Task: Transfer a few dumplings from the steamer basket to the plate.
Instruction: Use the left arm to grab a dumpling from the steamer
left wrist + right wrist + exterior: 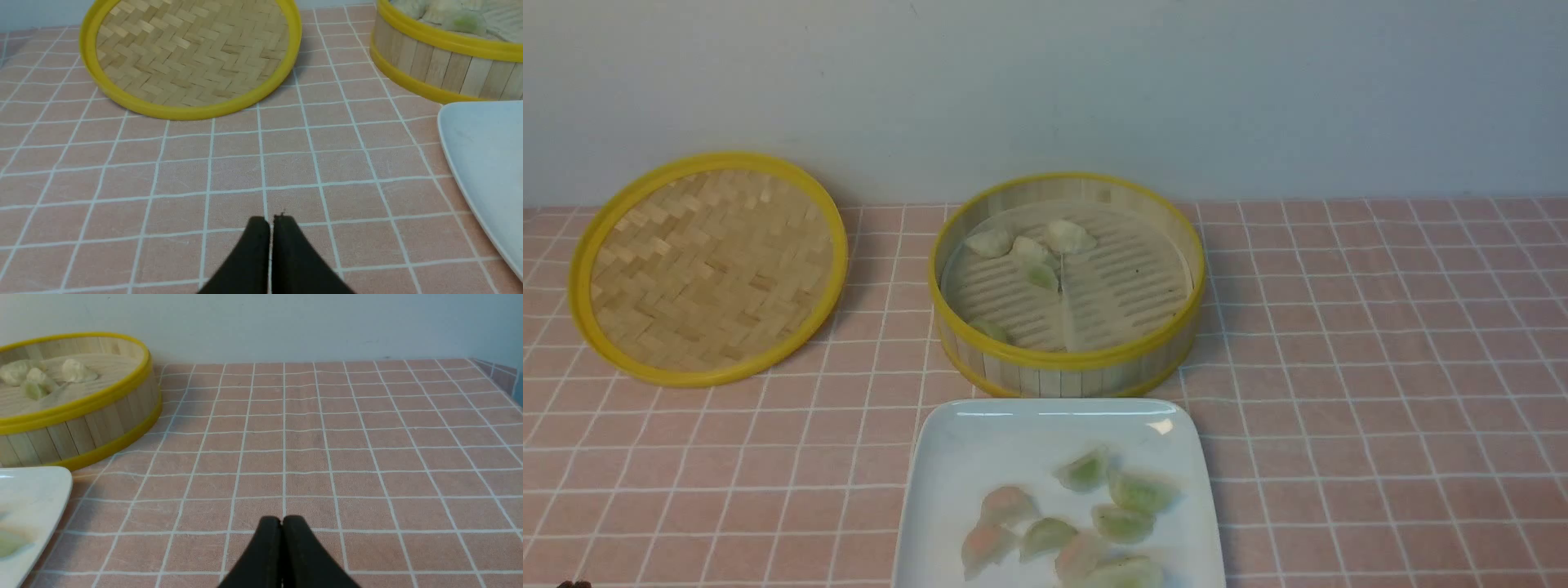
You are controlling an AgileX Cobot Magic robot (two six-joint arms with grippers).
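1. Several dumplings (1141, 490) lie on the white plate (964, 441), mostly toward its 5 o'clock part, at the near edge of the table (1380, 367).
2. More dumplings sit in the steamer basket (1062, 359), which stands at 12 o'clock from the plate, just beside it. Most cluster near 11 o'clock on its floor.
3. A woven lid (711, 269) lies at 9 o'clock from the basket, apart from it.
4. The left claw (270, 222) is clenched and empty, above bare table on the plate's 9 o'clock side.
5. The right claw (282, 522) is clenched and empty, above bare table on the plate's 3 o'clock side.
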